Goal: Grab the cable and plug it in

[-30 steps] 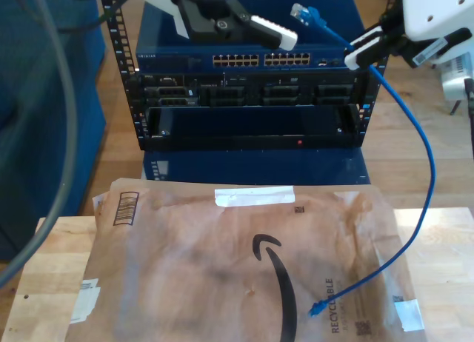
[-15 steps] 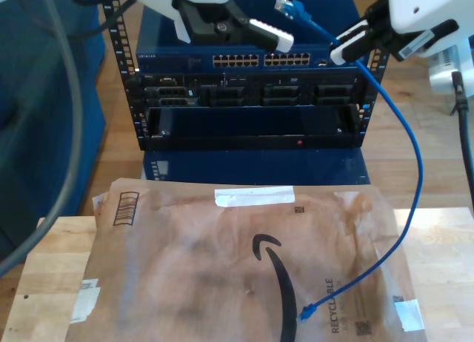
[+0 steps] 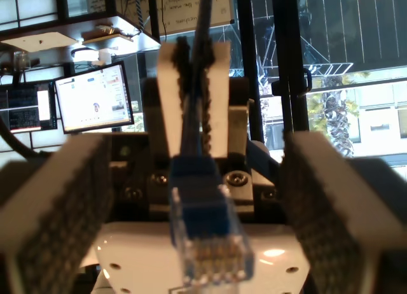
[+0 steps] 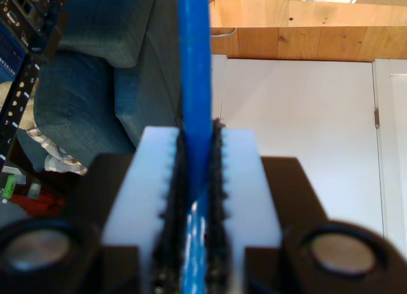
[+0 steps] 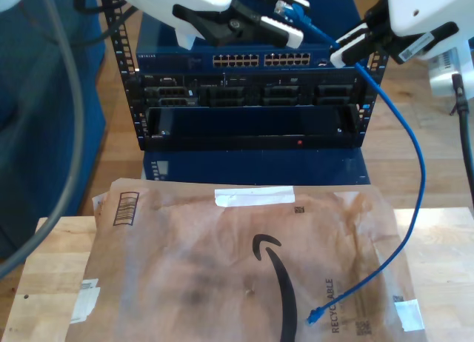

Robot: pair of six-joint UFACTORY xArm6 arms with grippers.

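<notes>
- Wooden table (image 5: 52, 268) at the near edge of the exterior view, mostly covered by a brown paper mailer (image 5: 222, 268).
- Beyond it, a server rack (image 5: 252, 105) with a blue network switch (image 5: 185, 61) on top, and its port row (image 5: 261, 60) facing the camera.
- My second hand (image 5: 346, 49), at the exterior view's upper right, clamped on the cable (image 5: 415, 179) a little behind the plug; pads pressed tight on the blue jacket in the second wrist view (image 4: 196, 141).
- My first hand (image 5: 285, 16), at the exterior view's upper left above the switch, jaws partly open, closing and holding nothing, one pad on each side of the plug (image 3: 206, 224).
- Cable running from the raised plug down through my second hand, hanging in a long loop on the exterior view's right; free plug (image 5: 317, 312) lying on the mailer.
- Step in hand, by judgement: a handover, taking the plug for insertion.
- To do it well: centre the plug body between the pads before closing; grip the clear body and the boot just behind it, not the thin cord; leave the contact end poking out.
- Latch-tab side not readable here; check it before lining up with a port.
- Release from my second hand only once the new grip is firm, keeping slack in the loop so the plug is not tugged askew.
</notes>
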